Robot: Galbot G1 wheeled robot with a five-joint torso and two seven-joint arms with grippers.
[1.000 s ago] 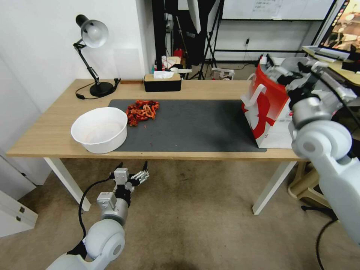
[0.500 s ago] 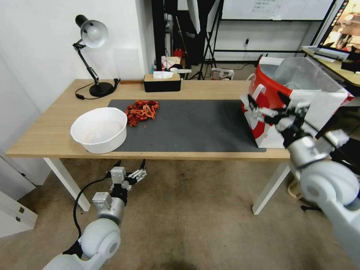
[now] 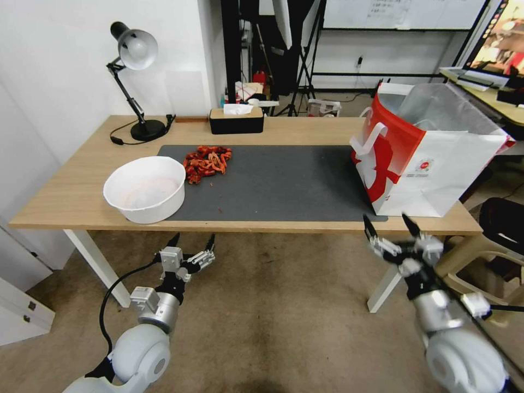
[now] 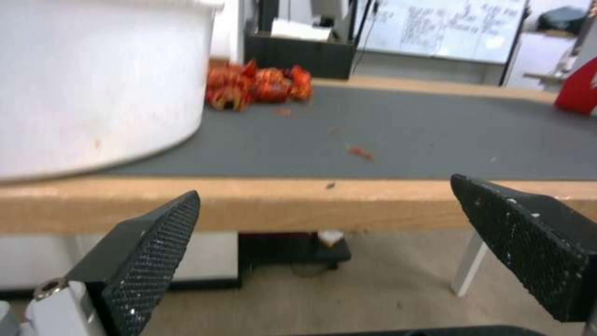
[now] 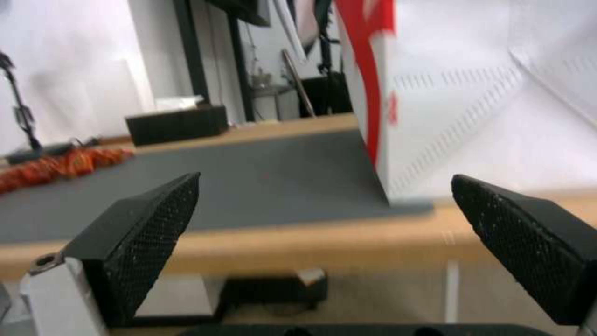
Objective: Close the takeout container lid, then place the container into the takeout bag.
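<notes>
The takeout bag (image 3: 420, 158) stands upright at the bench's (image 3: 65, 202) right end; below the bench's front edge, right claw (image 3: 392, 226) and left claw (image 3: 192, 239) hang spread, empty.

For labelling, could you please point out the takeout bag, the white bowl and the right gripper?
takeout bag (image 3: 423, 183): head view, white side panel.
white bowl (image 3: 158, 204): head view, outer wall.
right gripper (image 3: 391, 225): head view, between open fingertips.

A wooden table (image 3: 65, 202) is covered by a matt grey mat (image 3: 284, 185). The bag (image 3: 415, 164) is made of paper, lined with silvery foil. Finger pads (image 4: 149, 252) are roughly textured.
</notes>
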